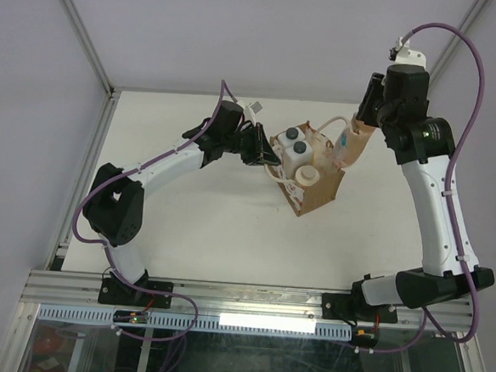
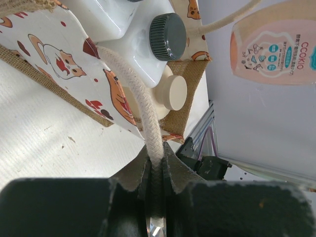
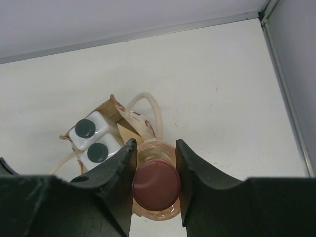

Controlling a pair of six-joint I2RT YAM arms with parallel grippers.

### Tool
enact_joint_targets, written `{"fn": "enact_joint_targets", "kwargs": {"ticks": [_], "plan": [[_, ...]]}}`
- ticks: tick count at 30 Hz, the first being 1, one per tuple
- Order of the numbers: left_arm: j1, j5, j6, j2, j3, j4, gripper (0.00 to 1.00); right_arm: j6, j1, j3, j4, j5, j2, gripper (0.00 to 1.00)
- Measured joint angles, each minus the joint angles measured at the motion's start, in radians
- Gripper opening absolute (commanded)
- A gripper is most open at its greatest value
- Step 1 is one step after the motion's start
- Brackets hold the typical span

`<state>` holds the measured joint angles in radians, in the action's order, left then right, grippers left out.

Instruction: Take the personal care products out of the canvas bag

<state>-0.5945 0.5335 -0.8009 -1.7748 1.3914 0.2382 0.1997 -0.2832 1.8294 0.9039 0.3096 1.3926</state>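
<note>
My left claw (image 1: 264,154) is clamped nearly flat on a cream loop handle (image 2: 144,106) of the canvas bag (image 1: 323,189). The rope runs straight down between the fingers, so there is barely a gap left. I judge this grip is there to pin the bag: it is light and floppy, and unless one side is anchored it would ride up with whatever is pulled out. The bag stands near the middle of the counter (image 1: 211,226), its printed side (image 2: 59,59) turned toward my left wrist and its mouth open upward. Inside, the two white bottles (image 1: 294,142) stand side by side with their dark caps up, and the cream bottle (image 1: 307,175) sits just beside them toward the near end, its round top showing. Those three have not yet been removed. Further right, my right claw (image 3: 155,157) is partly closed around the peach-orange bottle (image 1: 354,142), the fingers pressing its shoulders just below the pink cap (image 3: 156,185). Gripping high on the neck makes sense, since only that end sticks up out of a packed bag. From the left wrist the bottle (image 2: 272,48) shows free against the wall, apart from the bag's rim, so I take it to be lifted out, up and to the right of the bag, and not yet set down.
</note>
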Motion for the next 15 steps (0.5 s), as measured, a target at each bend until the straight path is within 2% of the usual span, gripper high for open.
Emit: {"fn": "enact_joint_targets", "kwargs": {"ticks": [9,15], "plan": [[0.001,0.013,0.002,0.0,0.002,0.002,0.0,-0.059,0.125,-0.034,-0.005,0.027,0.0,0.0],[0.011,0.028,0.013,-0.007,0.019,0.013,0.0,-0.092,0.215,-0.148,-0.111,0.025,0.005,0.0]]}}
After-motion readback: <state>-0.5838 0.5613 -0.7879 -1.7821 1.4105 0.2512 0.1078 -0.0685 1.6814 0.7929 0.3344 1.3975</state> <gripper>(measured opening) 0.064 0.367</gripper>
